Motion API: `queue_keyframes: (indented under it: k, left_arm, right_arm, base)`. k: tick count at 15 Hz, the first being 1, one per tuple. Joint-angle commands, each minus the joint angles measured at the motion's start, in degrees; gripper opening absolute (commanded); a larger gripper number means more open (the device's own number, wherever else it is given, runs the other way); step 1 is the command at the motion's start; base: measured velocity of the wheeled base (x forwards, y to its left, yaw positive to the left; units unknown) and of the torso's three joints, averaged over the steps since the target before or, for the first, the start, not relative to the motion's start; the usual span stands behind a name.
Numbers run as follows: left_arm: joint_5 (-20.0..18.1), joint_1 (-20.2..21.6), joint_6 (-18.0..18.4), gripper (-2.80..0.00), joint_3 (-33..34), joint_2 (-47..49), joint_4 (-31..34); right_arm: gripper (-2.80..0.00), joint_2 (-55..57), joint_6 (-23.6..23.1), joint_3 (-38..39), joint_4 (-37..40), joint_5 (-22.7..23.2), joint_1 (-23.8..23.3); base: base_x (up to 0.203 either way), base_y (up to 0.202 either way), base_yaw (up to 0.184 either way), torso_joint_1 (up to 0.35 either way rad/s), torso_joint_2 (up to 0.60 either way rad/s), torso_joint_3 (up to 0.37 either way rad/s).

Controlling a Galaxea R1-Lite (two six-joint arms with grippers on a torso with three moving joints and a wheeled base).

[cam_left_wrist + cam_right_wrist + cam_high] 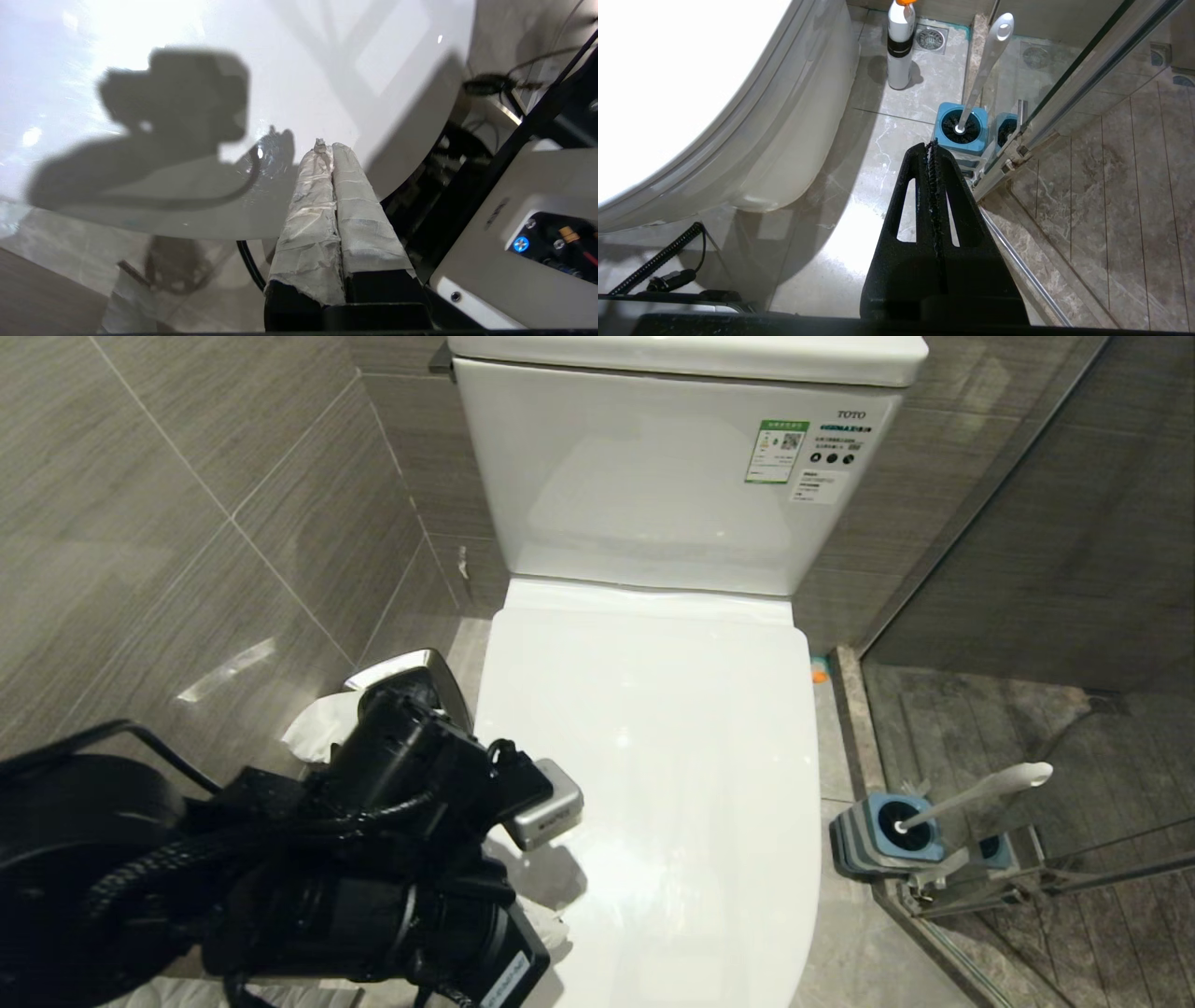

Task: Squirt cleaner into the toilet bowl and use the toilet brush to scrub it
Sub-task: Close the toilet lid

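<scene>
**Lid closed: access to bowl not yet gained**

Grey-tiled bathroom, marble-look floor, glass shower partition at the right.

Step in hand: preparation only. White glossy ceramic toilet bowl (644, 784) covered by its lowered white lid; no blue cleaner visible anywhere. Left gripper (327, 149), fingers wrapped in pale tape, pressed together and holding nothing, poised at the lid's front-left edge. Right gripper (932, 147), black fingers closed and empty, low beside the bowl, aimed toward the brush.

Location of task items: long white-handled toilet brush (976, 793) seated in its blue-and-grey holder (882, 835) on the floor right of the bowl, against the glass. White bottle with orange cap (900, 44) standing near the bowl's base, probably the cleaner.

Next move, as judged: lift lid and seat from the front edge, then fetch the bottle.

Hidden: bowl interior, bristle head, bottle label. Steel-rimmed bin (411, 672) largely masked by the left arm.
</scene>
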Motion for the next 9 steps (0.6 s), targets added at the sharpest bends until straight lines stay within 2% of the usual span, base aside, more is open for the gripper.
queue_keyframes:
  k: [1, 5, 6, 7, 9]
  left_arm:
    - [-0.22, -0.01, -0.8, -2.8, -1.73, -7.69, 0.24]
    - [-0.06, 0.08, -9.99, -2.8, -10.44, -9.65, 4.98]
    - [0.57, 0.08, -11.07, -2.8, -13.24, -9.66, 5.54]
    - [2.42, 0.06, -11.26, -2.8, -16.26, -9.61, 5.75]
    - [9.83, -0.29, -10.17, -2.8, -23.02, -9.28, 5.6]
  right_arm:
    - [-2.8, 0.05, -0.04, 0.01, -0.01, 0.07, 0.0]
    - [-2.8, 0.05, -0.04, 0.01, 0.05, 0.06, 0.04]
    - [-2.8, 0.05, -0.07, 0.01, 0.03, 0.05, 0.04]
    - [-2.8, 0.05, -0.04, 0.01, 0.05, 0.02, -0.04]
    - [-2.8, 0.05, -0.12, 0.01, 0.05, 0.02, 0.05]
  base:
    - [0.0, 0.0, 0.0, 0.0, 0.0, 0.0]
    - [0.0, 0.0, 0.0, 0.0, 0.0, 0.0]
    - [0.0, 0.0, 0.0, 0.0, 0.0, 0.0]
    - [0.0, 0.0, 0.0, 0.0, 0.0, 0.0]
    - [0.0, 0.0, 0.0, 0.0, 0.0, 0.0]
